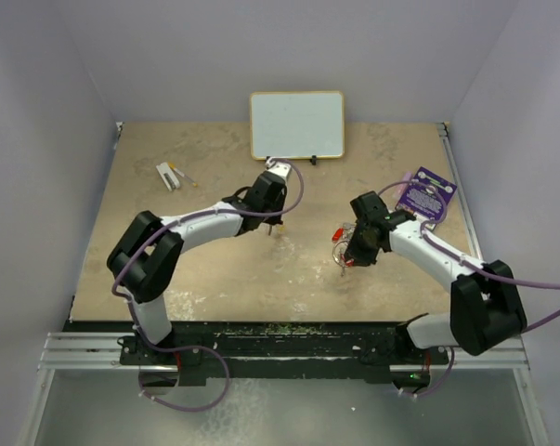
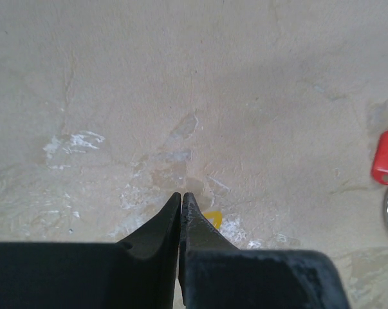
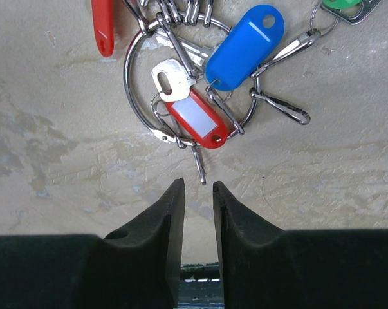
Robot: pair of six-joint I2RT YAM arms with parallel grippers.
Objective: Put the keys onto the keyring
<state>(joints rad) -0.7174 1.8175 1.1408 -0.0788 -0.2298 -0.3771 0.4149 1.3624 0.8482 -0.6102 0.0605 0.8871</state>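
Fingers (image 2: 168, 222) of the left gripper (image 2: 181, 195) are pressed together; a yellow sliver (image 2: 212, 220) beside them, possibly a key tag, is mostly hidden. The right gripper (image 3: 198, 185) is slightly parted and empty, near the keyring (image 3: 127, 77) on the table (image 3: 322, 180). Only the right wrist view resolves the keys (image 3: 170, 77): two red tags (image 3: 195, 120), one blue tag (image 3: 245, 46), and one green tag (image 3: 343, 3) cut off by the frame. The overhead view shows only a red-flecked cluster (image 1: 341, 246).

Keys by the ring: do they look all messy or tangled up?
Yes. The keys, tags and clips lie jumbled over and around the keyring, overlapping one another. The table also looks scuffed, with whitish patches.
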